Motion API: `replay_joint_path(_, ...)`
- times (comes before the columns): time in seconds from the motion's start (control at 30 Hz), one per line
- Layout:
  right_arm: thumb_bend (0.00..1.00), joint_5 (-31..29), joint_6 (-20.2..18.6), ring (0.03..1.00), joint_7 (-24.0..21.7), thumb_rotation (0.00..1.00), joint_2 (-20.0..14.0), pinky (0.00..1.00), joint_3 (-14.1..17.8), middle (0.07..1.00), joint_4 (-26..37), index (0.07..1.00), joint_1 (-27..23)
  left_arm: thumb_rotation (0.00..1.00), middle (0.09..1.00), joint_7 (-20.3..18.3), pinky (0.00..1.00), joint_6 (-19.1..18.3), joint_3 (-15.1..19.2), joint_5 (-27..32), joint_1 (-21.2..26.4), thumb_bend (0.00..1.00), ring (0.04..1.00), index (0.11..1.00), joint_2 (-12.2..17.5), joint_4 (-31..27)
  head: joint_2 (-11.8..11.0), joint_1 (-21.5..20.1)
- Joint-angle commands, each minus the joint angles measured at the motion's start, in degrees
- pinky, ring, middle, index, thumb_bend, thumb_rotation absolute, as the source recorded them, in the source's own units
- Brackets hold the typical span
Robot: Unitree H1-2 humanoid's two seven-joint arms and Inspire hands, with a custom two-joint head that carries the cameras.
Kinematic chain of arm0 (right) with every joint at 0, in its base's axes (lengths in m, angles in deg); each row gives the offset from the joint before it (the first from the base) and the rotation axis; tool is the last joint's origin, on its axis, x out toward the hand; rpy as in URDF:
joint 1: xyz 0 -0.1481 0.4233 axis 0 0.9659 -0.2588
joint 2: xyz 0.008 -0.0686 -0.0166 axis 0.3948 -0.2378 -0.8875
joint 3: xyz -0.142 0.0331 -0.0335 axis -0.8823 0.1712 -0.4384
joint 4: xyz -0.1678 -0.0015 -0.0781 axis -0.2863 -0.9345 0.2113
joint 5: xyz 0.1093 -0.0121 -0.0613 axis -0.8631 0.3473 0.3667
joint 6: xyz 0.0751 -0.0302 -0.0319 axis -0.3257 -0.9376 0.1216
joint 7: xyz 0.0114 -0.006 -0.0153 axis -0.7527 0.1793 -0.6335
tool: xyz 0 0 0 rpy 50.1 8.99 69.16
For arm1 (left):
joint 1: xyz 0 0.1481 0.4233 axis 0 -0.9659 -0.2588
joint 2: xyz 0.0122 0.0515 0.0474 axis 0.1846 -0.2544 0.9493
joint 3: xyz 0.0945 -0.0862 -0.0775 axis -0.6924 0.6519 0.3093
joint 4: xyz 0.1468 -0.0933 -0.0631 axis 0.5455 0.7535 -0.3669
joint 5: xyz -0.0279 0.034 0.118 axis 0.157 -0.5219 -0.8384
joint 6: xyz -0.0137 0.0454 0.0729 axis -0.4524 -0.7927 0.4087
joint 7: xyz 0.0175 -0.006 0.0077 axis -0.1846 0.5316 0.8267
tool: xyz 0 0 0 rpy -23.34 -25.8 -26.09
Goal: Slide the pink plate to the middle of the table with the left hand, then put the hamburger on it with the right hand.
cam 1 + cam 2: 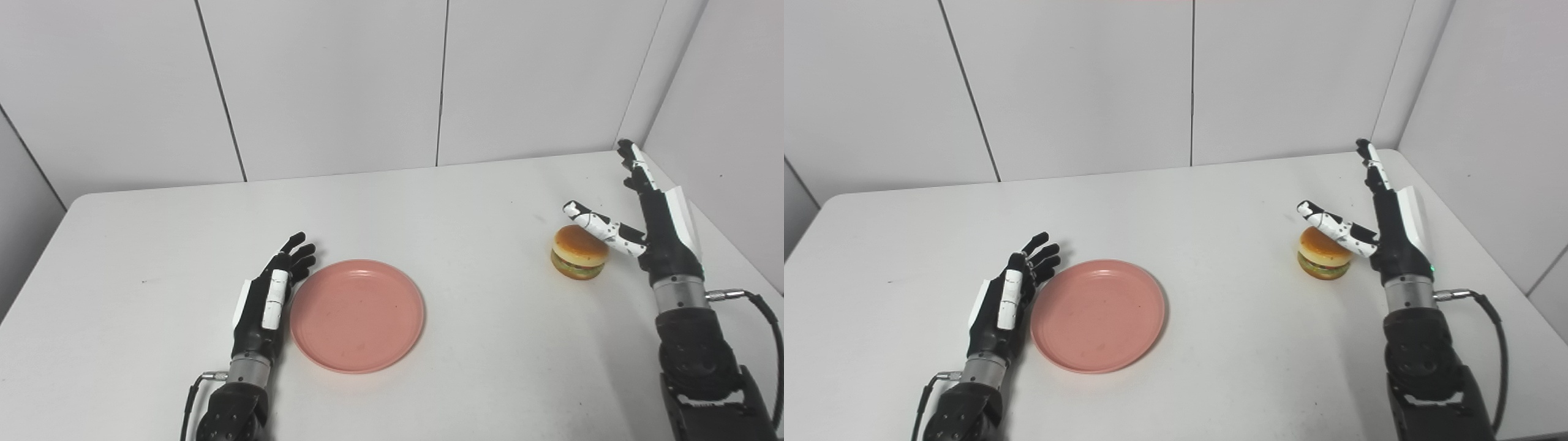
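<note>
Left eye view, right hand [658,236] thumb overlapping hamburger [578,252], contact unclear

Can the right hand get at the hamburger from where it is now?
Probably yes. The right hand is open beside the hamburger, thumb reaching over the bun and fingers pointing up, and nothing lies between them. The pink plate and left hand are well off to the side.

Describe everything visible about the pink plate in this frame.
The pink plate is round and shallow with a raised rim, looks like matte plastic, and is empty with faint specks. It lies flat on the white table, near the front, left of centre. The open left hand rests against its left rim.
</note>
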Motion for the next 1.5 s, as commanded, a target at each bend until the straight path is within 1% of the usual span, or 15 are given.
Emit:
replay_joint_path(0.0,0.76,1.95,-1.2,0.944,-0.15,0.62,-1.87,0.89,-0.88,0.954,0.59,0.942,-2.86,1.0,0.831,-0.82,0.87,3.02,0.89,1.13,0.13,0.83,0.83,0.825,1.59,2.55,-0.58,-1.38)
replay_joint_path(0.07,0.77,3.43,-2.38,0.931,-0.64,0.63,-2.32,0.87,-1.8,0.949,0.17,0.94,-3.15,1.0,0.831,-1.49,0.86,4.25,1.15,1.68,0.51,0.84,0.828,0.823,2.2,3.93,-0.72,-1.98)
replay_joint_path(0.13,0.78,4.5,-3.76,0.917,-0.99,0.6,-2.51,0.85,-2.47,0.94,-0.05,0.932,-3.4,1.0,0.837,-2.45,0.86,5.62,1.32,2.39,0.92,0.83,0.832,0.828,2.86,5.35,-0.77,-2.42)
replay_joint_path(0.27,0.79,7.27,-6.39,0.904,-1.99,0.58,-3.46,0.82,-4.09,0.93,-0.3,0.925,-3.81,1.0,0.838,-3.7,0.85,7.16,1.74,3.74,1.56,0.83,0.834,0.829,3.64,7.17,-0.59,-2.39)
replay_joint_path(0.33,0.8,8.96,-7.35,0.902,-2.59,0.61,-4.5,0.82,-5.05,0.927,-0.98,0.929,-4.08,1.0,0.836,-3.77,0.84,7.42,1.63,3.61,1.58,0.83,0.834,0.83,3.87,7.15,-0.51,-2.3)
replay_joint_path(0.43,0.83,10.62,-7.39,0.888,-2.68,0.63,-5.64,0.81,-5.81,0.917,-2.09,0.928,-4.33,1.0,0.837,-3.37,0.84,6.69,1.52,3.53,1.32,0.82,0.835,0.831,3.67,6.26,-0.32,-2.16)
replay_joint_path(0.57,0.84,10.96,-7.55,0.883,-3.24,0.63,-6.39,0.8,-6.12,0.915,-3.28,0.928,-4.81,1.0,0.833,-3.04,0.84,6.54,1.59,3.61,0.93,0.81,0.832,0.827,3.33,5.5,-0.22,-1.93)
replay_joint_path(0.7,0.85,11.14,-7.37,0.877,-3.6,0.6,-7.01,0.78,-6.57,0.91,-5.45,0.922,-5.67,1.0,0.829,-2.88,0.83,6.26,1.64,3.58,0.83,0.81,0.828,0.82,3.14,5.17,-0.19,-1.77)
replay_joint_path(0.83,0.9,10.64,-7.23,0.845,-4.16,0.55,-7.32,0.72,-6.95,0.91,-7.43,0.921,-6.48,1.0,0.84,-3.09,0.85,6.03,1.51,3.58,0.71,0.82,0.841,0.831,3.22,4.87,-0.16,-1.66)
replay_joint_path(1.03,0.92,12.81,-7.6,0.866,-4.35,0.53,-8.35,0.75,-8.28,0.915,-8.73,0.928,-7.04,1.0,0.838,-2.94,0.84,5.99,1.63,3.71,0.65,0.81,0.837,0.83,3.06,4.73,-0.11,-1.69)
replay_joint_path(1.13,0.93,13.69,-8.08,0.874,-5.2,0.52,-9.22,0.76,-9.08,0.911,-9.05,0.928,-7.03,1.0,0.835,-2.83,0.84,5.91,1.62,3.6,0.65,0.82,0.834,0.826,2.97,4.7,-0.09,-1.66)
replay_joint_path(1.3,0.94,13.53,-8.14,0.878,-6.36,0.47,-9.91,0.78,-9.47,0.904,-9.86,0.922,-6.94,1.0,0.836,-3.22,0.85,6.23,1.54,3.83,0.63,0.82,0.837,0.827,3.02,4.84,0.05,-1.58)
replay_joint_path(1.47,0.93,14.77,-10.07,0.881,-8.66,0.43,-11.15,0.79,-10.77,0.909,-10.46,0.928,-7.03,1.0,0.839,-2.97,0.85,6.53,1.35,3.38,0.52,0.82,0.839,0.831,2.87,4.74,0.17,-1.39)
